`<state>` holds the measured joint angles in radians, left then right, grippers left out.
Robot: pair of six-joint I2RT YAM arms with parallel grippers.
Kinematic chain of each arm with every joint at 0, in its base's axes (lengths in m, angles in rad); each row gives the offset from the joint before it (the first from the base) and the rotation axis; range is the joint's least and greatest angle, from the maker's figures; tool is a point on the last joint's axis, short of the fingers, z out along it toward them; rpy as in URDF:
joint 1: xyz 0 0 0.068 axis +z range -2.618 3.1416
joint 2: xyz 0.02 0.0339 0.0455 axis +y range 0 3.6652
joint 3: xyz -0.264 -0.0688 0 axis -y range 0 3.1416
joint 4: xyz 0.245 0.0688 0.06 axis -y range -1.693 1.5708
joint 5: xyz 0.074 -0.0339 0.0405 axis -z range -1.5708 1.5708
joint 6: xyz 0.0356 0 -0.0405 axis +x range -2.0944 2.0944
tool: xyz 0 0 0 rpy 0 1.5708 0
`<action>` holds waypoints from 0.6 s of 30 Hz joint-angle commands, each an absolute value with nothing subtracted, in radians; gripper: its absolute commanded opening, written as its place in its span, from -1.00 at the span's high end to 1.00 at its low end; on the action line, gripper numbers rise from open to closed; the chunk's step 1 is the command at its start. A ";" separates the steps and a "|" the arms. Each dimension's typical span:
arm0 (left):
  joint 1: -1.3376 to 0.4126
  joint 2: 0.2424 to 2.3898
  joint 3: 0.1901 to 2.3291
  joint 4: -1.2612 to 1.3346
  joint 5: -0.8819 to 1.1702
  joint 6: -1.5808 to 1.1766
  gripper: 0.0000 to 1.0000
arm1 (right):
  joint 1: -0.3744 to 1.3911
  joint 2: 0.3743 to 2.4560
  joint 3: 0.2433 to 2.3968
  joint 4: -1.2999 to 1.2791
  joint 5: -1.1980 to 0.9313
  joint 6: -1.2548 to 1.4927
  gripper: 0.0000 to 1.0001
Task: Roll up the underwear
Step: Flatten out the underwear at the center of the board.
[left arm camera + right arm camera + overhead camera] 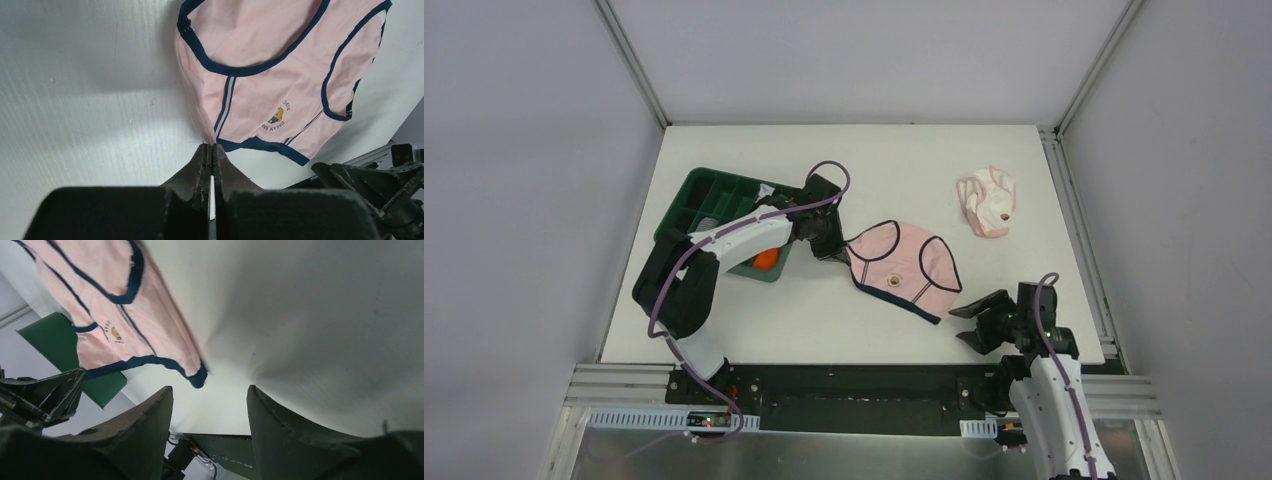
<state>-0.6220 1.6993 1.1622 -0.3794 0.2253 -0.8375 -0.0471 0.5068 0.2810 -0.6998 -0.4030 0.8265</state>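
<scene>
Pink navy-edged fabric briefs (904, 268) are pinched by the outstretched left gripper (210, 146), the right gripper (209, 389) gaping nearby, and a green plastic tray (699, 200) half-hidden beneath the arm.

Robotics lab test cell, flat white rectangular tabletop (894, 160), plain grey panel walls (524, 180) enclosing the tabletop on three sides, aluminium extrusion frame rail (624, 385) along its near edge, white slotted cable duct (639, 420) just beyond that edge.

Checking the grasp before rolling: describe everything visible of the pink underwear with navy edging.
The pink underwear is soft, thin-looking fabric with dark navy edging and a small printed emblem. It lies spread, slightly rumpled, on the white table. The left gripper is shut on one side edge; the open right gripper is close, not touching.
</scene>
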 commanded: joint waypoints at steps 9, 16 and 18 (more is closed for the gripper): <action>-0.624 1.681 1.172 -0.365 0.233 -0.843 1.00 | 0.208 0.648 0.200 -0.433 -0.258 1.045 -0.04; -0.624 1.660 1.147 -0.365 0.228 -0.843 1.00 | 0.254 0.702 0.199 -0.378 -0.177 1.092 0.52; -0.624 1.665 1.147 -0.373 0.222 -0.833 1.00 | 0.254 0.721 0.206 -0.368 -0.175 1.082 0.78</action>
